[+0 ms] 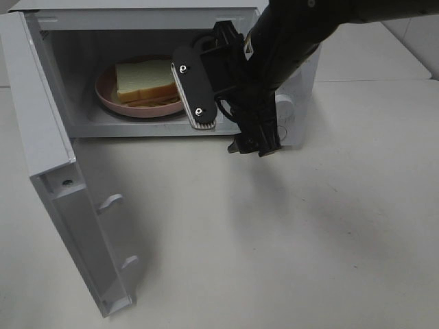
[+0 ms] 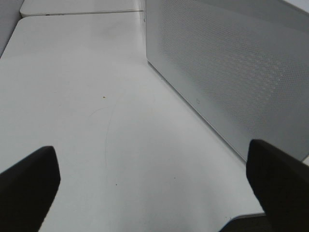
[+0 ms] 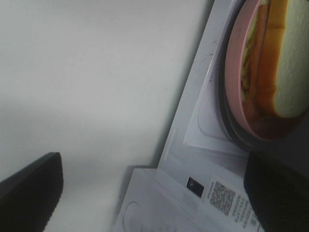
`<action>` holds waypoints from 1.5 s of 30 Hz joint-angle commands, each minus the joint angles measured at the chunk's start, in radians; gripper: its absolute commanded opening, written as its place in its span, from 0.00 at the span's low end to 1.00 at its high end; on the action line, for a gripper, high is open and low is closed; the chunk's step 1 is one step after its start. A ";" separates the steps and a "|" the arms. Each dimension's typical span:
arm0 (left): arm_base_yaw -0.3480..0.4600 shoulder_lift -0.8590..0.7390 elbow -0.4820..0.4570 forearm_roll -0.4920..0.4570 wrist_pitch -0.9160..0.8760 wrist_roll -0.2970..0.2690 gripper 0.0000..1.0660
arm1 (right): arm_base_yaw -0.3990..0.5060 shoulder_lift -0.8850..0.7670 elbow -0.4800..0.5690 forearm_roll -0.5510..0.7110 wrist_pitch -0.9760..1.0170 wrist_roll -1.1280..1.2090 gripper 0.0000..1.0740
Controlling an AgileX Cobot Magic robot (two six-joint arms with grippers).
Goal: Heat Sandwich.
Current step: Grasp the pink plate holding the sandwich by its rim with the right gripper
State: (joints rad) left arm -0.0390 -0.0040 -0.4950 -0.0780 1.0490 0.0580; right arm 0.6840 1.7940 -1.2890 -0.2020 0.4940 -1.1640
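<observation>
sandwich (image 1: 144, 81) in microwave (image 1: 77, 65) | plate (image 1: 110, 100) rim behind right hand (image 3: 152, 191) (spread) | left hand (image 2: 152, 183) spread too

The right arm (image 1: 295, 34) is seen entering from the upper right of the exterior view. Its tool (image 1: 226, 115) is held at upper centre, turned on its side, jaws spread wide, nothing gripped. The left tool (image 2: 154, 191) is shown only in its wrist view, fingers (image 2: 29, 186) parted at the lower corners, empty.

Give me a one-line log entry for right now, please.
sandwich: on pink plate inside microwave | door: open | right end effector: open, empty, at microwave opening | left end effector: open, empty, beside microwave
</observation>
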 commanded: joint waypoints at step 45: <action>0.003 -0.021 0.003 -0.002 -0.012 0.000 0.92 | 0.017 0.468 -0.555 0.024 0.086 0.049 0.83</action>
State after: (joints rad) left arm -0.0390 -0.0040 -0.4950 -0.0780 1.0490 0.0580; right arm 0.6970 2.2520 -1.8220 -0.1800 0.5590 -1.1220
